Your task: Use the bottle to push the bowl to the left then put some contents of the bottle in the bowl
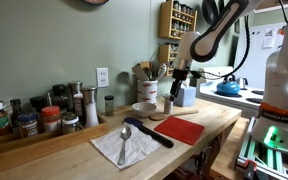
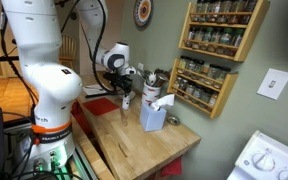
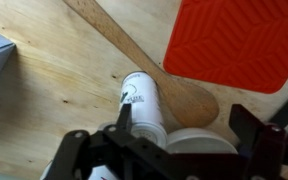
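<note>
In the wrist view the whitish bottle (image 3: 144, 100) with dark print stands on the wooden counter, just inside one finger (image 3: 124, 120) of my gripper (image 3: 187, 125). The jaws are wide open and are not clamped on it. Part of the round white bowl (image 3: 199, 142) shows between the fingers, right beside the bottle. In an exterior view the gripper (image 1: 176, 76) hangs over the bottle (image 1: 167, 104), with the bowl (image 1: 144, 108) next to it. In an exterior view the gripper (image 2: 125, 93) points down at the counter.
A wooden spoon (image 3: 134, 50) lies by the bottle, with a red mat (image 3: 239, 40) beyond it. A utensil crock (image 1: 148, 88), a blue-and-white box (image 1: 185, 95), spice jars (image 1: 24, 120) and a napkin with a spoon (image 1: 124, 143) share the counter. A spice rack (image 2: 219, 50) hangs on the wall.
</note>
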